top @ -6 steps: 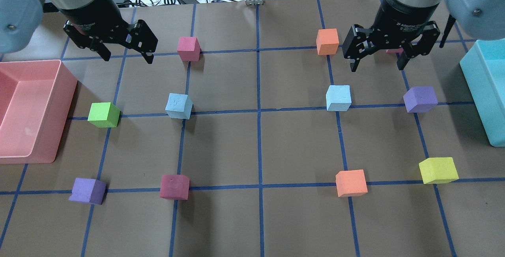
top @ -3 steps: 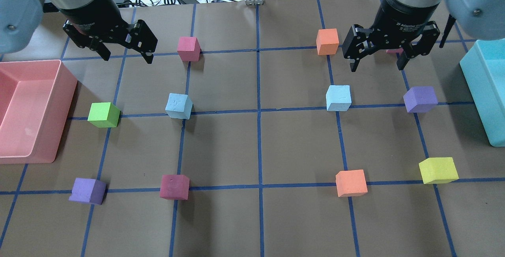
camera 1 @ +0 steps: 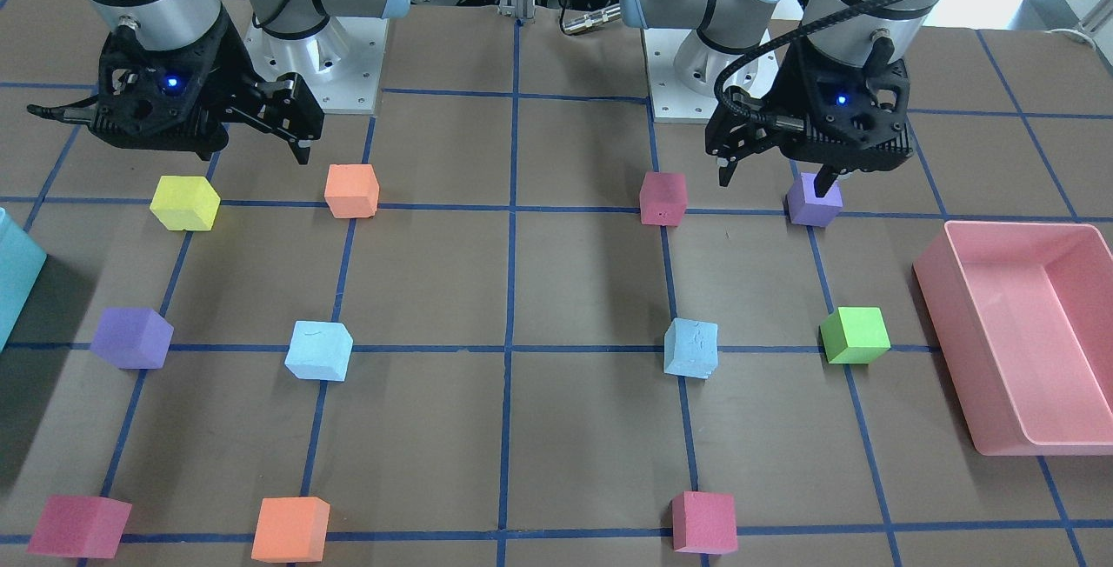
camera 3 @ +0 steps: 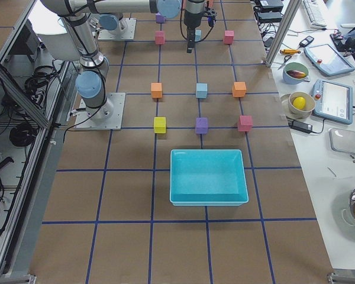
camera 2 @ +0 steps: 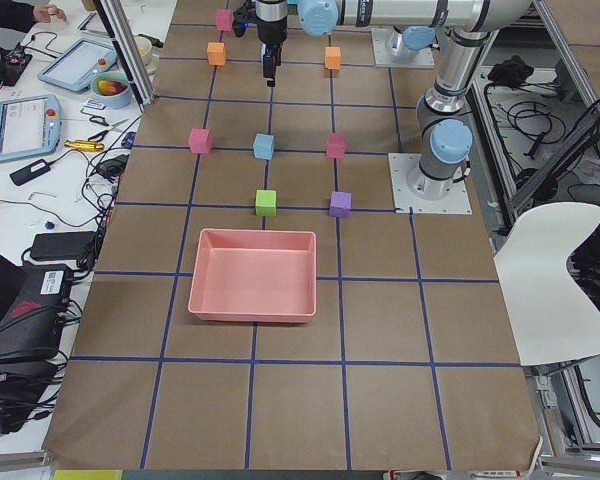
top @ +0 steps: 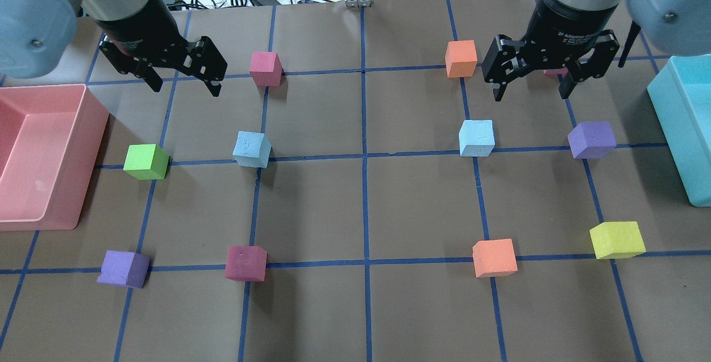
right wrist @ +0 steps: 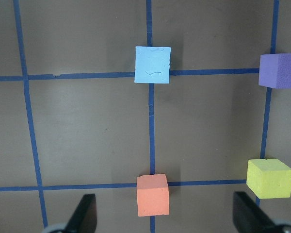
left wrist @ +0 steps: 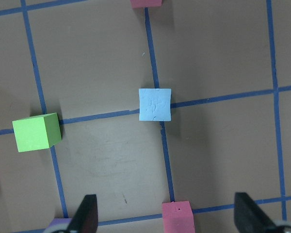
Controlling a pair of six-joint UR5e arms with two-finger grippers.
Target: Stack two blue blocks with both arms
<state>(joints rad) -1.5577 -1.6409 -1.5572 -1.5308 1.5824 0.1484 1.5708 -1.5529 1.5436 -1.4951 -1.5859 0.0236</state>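
Observation:
Two pale sky-blue blocks sit apart on the brown gridded table. The left blue block (top: 252, 150) (camera 1: 691, 347) lies in the left wrist view (left wrist: 155, 104) ahead of the open fingers. The right blue block (top: 476, 137) (camera 1: 318, 350) shows in the right wrist view (right wrist: 153, 64). My left gripper (top: 185, 88) (camera 1: 774, 180) is open and empty, raised above the table, up and left of the left blue block in the overhead view. My right gripper (top: 530, 95) is open and empty, raised, up and right of the right blue block.
A pink bin (top: 55, 217) stands at the left edge, a teal bin (top: 677, 129) at the right. Other cubes stand on grid crossings: green (top: 145, 161), pink (top: 265, 68), orange (top: 461, 58), purple (top: 591, 139), yellow (top: 616, 239), orange (top: 494, 257), dark red (top: 245, 262), purple (top: 123, 268).
My left gripper has shifted slightly right and down in the overhead view, toward the left blue block. The right gripper and all blocks have not moved.

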